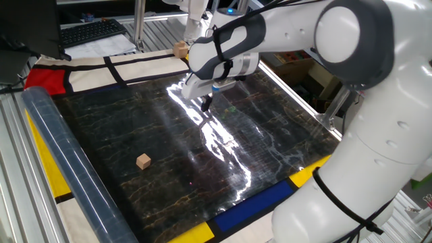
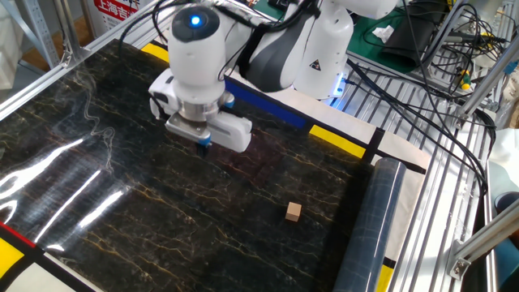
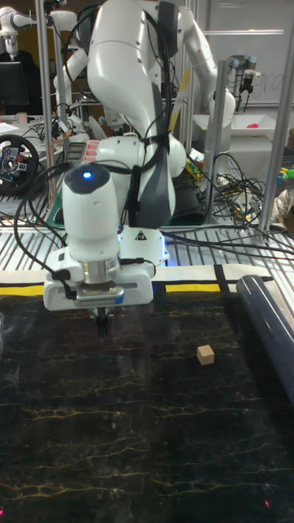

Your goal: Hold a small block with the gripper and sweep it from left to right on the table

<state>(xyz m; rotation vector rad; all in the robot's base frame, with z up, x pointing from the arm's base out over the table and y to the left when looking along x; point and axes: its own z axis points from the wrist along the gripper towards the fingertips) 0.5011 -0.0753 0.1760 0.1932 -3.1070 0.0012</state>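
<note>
In one fixed view your gripper (image 1: pixel 206 102) hangs over the far middle of the table (image 1: pixel 270 145), well apart from the small block (image 1: pixel 143 160), which lies alone toward the near left. In the other fixed view the small block (image 2: pixel 293 212) sits untouched near the clear plastic roll (image 2: pixel 369 227). In the tall fixed view the black fingers (image 3: pixel 102 305) look closed together and hold nothing. You've yet to grasp it; the sweep is all ahead.

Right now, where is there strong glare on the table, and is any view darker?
One fixed view: white glare streaks run down the table below the gripper. The other fixed view: glare sits at the left edge, away from the small block. Tall fixed view: the table is dark, without glare.
</note>
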